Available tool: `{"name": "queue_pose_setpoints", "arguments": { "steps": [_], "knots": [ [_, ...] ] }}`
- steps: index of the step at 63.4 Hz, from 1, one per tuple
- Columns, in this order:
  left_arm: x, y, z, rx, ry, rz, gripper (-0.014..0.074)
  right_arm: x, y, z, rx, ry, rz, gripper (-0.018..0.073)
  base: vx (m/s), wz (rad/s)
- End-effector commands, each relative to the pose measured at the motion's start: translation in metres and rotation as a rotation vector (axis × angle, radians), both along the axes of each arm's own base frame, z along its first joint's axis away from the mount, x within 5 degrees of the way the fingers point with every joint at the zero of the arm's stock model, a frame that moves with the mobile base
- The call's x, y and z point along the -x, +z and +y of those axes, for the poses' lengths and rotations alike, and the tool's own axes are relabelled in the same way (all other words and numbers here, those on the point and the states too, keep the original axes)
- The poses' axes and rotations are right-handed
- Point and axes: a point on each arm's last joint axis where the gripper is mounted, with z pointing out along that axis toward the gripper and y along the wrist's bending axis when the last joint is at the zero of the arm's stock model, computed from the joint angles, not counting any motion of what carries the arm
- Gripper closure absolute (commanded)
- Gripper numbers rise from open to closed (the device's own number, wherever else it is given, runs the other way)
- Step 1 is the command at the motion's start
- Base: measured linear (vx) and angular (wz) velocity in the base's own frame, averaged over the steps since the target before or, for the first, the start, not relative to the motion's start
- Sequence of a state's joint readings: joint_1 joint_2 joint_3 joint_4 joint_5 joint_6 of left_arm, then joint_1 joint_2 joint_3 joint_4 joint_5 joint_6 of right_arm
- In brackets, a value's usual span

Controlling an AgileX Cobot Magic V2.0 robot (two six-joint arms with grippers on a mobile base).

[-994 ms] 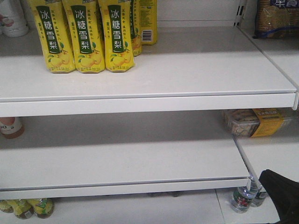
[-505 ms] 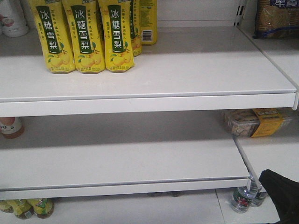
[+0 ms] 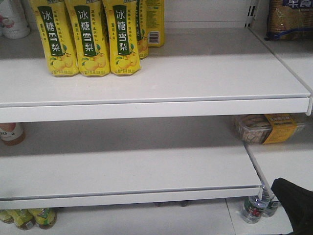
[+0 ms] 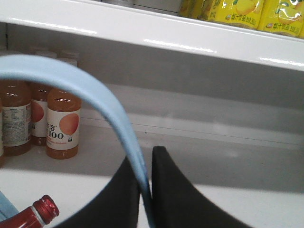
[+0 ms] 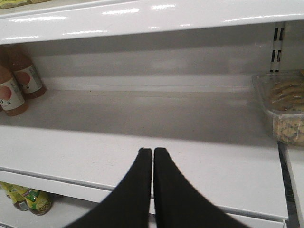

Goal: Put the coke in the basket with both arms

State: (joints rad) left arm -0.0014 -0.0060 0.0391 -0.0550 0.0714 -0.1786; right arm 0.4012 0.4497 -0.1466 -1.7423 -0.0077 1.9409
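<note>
The coke is partly in view at the bottom left of the left wrist view. Of the basket I see only its light blue hoop handle (image 4: 85, 88), arching across the left wrist view. My left gripper (image 4: 146, 157) is shut on that handle, which passes down between the two black fingers. My right gripper (image 5: 152, 150) is shut with nothing between its fingers, hovering over the front edge of the bare middle shelf (image 5: 142, 118). In the front view a black part of an arm (image 3: 295, 205) pokes in at the bottom right corner.
Yellow pear-drink cartons (image 3: 83, 39) stand on the upper shelf. Orange juice bottles (image 4: 62, 126) stand at the left of the middle shelf. A clear snack box (image 5: 285, 109) sits at its right. A red-capped bottle top (image 4: 43, 211) shows below the handle. Small bottles (image 3: 254, 208) stand lower down.
</note>
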Motion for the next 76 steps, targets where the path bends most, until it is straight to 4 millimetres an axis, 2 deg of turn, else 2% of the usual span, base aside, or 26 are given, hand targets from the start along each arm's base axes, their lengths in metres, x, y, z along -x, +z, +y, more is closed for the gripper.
{"name": "queue_pose_setpoints", "arguments": {
  "steps": [1, 76],
  "knots": [
    [0.0024, 0.0133, 0.0002, -0.061, 0.004, -0.178, 0.0603, -0.0026, 0.0100, -0.0012, 0.030, -0.014, -0.045, 0.0564, 0.00, 0.00],
    [0.0034, 0.0185, -0.0007, -0.134, 0.003, -0.237, 0.0603, -0.0026, 0.0100, -0.0012, 0.030, -0.014, -0.045, 0.0564, 0.00, 0.00]
  ]
}}
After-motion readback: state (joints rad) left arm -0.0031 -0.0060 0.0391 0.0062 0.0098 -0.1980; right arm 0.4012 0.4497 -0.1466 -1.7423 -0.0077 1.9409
